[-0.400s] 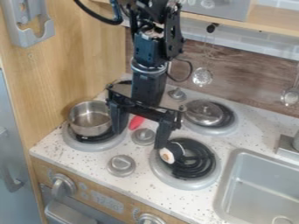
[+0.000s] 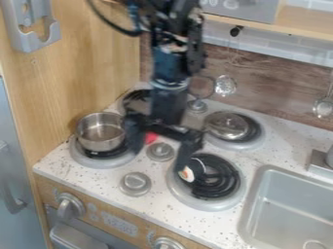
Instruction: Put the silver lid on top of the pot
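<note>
Over the left half of the bench (image 2: 88,179), hangs with the gripper (image 2: 156,158) spread wide, between the pot (image 2: 101,130) near the front-left corner and the coil burner (image 2: 222,181) along the front edge; has the silver lid (image 2: 226,126) lying on another burner (image 2: 249,145) toward the back edge

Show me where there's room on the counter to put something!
Bare counter lies between the back-right burner and the sink, and left of the nearer counter knob. It's crowded around the gripper, between the pot and egg toy.
</note>
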{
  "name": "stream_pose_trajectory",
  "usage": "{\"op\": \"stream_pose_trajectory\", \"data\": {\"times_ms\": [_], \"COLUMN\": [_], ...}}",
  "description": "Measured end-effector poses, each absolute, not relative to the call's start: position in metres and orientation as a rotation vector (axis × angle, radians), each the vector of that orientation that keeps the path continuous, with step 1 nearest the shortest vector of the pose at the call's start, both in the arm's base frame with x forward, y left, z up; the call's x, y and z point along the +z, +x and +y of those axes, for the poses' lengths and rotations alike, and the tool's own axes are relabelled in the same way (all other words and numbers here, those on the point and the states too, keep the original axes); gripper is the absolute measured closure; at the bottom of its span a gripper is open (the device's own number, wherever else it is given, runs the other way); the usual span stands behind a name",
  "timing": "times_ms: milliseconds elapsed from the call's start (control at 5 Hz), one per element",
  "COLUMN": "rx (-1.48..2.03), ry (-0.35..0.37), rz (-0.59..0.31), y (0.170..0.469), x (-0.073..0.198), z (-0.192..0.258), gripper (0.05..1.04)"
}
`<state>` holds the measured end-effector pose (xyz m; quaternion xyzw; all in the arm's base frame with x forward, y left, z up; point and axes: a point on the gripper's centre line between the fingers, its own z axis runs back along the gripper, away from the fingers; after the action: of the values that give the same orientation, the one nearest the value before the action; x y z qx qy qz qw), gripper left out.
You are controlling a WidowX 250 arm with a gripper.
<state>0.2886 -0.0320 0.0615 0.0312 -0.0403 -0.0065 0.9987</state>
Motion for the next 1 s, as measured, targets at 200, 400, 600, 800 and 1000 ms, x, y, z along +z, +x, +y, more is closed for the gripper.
{"op": "stream_pose_trajectory", "data": {"times_ms": [200,400,600,800,1000], "rx": [-0.058,-0.091,-0.076,-0.067,-0.075], "ry": [0.073,0.046,-0.031,-0.093,-0.125], "rz": [-0.115,-0.176,-0.263,-0.335,-0.382], "y": [0.325,0.364,0.394,0.423,0.452], "x": [0.056,0.047,0.03,0.013,0.004], "z": [-0.034,-0.035,-0.032,-0.033,-0.04], "gripper": [0.085,0.085,0.085,0.085,0.085]}}
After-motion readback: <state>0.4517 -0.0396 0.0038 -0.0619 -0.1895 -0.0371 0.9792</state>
